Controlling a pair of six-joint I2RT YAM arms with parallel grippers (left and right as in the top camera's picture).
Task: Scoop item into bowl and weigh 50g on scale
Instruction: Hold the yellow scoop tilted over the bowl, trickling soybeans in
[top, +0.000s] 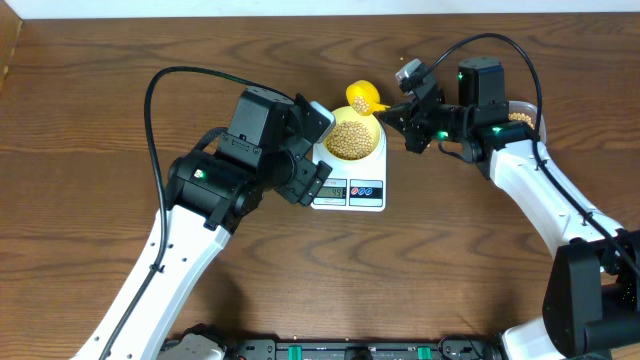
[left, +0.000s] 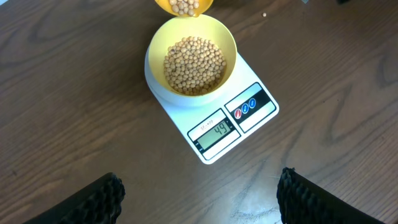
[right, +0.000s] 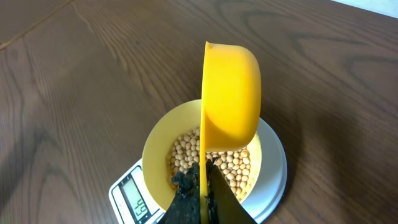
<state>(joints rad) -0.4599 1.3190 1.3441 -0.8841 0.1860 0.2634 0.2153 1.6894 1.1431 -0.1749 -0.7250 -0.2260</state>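
Observation:
The pale yellow bowl (left: 155, 37) sits on the white scale (left: 252, 106), whose display (left: 214, 132) reads 49. Tan beans (left: 194, 64) fill the bowl's bottom. My right gripper (right: 204, 186) is shut on the thin handle of a yellow scoop (right: 230, 93), which is tipped on its side just above the bowl's far rim (right: 155, 149). A few beans still lie in the scoop (left: 183, 6). My left gripper (left: 199, 199) stands wide open above the left edge of the scale, with nothing between its fingers (left: 99, 202). From overhead, it (top: 322, 148) hangs at the scale's left side.
A clear tub (top: 520, 115) holding more beans stands behind my right arm at the far right. One stray bean (left: 265, 14) lies on the wooden table beyond the scale. Black cables arch above both arms.

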